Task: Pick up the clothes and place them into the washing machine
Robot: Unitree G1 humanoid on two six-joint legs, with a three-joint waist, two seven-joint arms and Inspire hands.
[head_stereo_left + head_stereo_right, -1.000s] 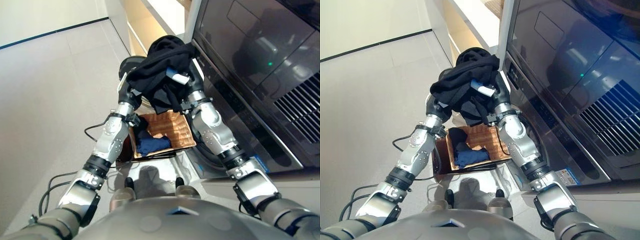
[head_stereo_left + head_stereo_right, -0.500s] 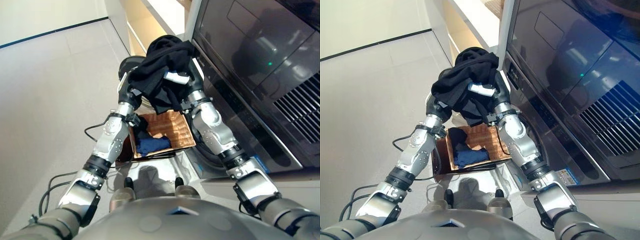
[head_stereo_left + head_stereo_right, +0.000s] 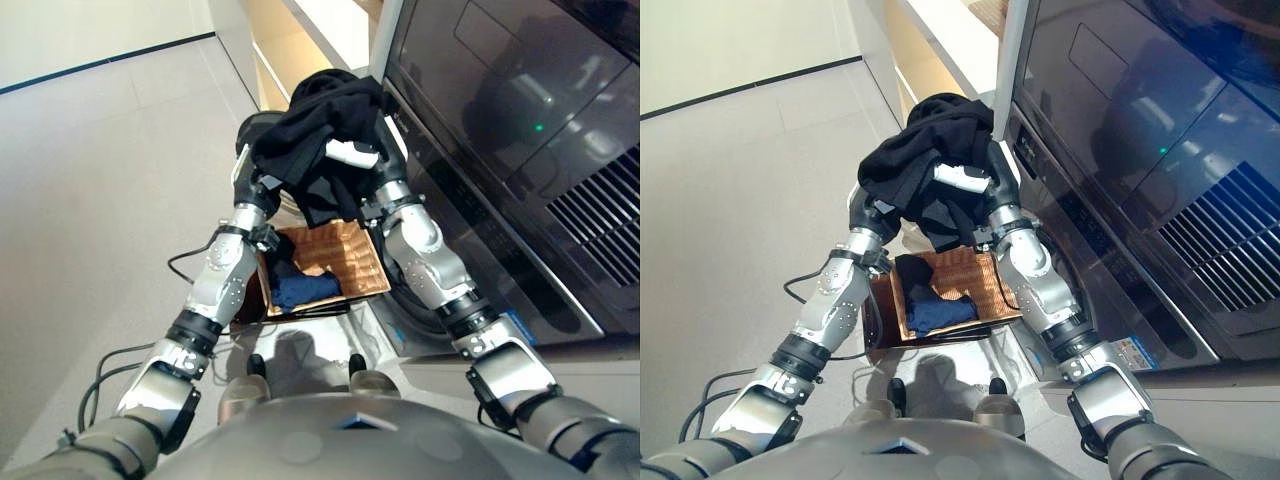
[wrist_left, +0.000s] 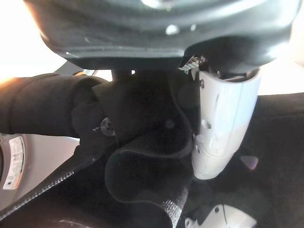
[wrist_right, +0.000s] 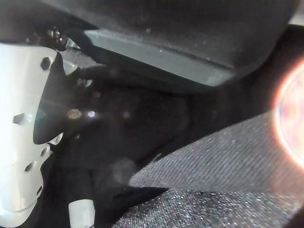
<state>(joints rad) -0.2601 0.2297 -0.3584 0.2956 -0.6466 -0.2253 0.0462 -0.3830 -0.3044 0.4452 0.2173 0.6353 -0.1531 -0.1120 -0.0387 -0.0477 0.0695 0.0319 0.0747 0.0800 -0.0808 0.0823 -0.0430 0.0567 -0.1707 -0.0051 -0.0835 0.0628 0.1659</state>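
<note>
Grey floor, washing machine (image 3: 500,120) at right, right hand open, left hand pinching bunched black garment (image 3: 315,150), no clear long axis

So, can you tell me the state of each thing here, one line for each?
Black garment: lifted, bunched up, held above the basket.
Left robot hand: shut on the black garment.
Right robot hand: open at the black garment, white thumb cover showing.
Wicker basket: on the floor, not empty.
Blue garment: lying crumpled in the basket.
Washing machine: indicator light lit green; door cannot be seen.
</note>
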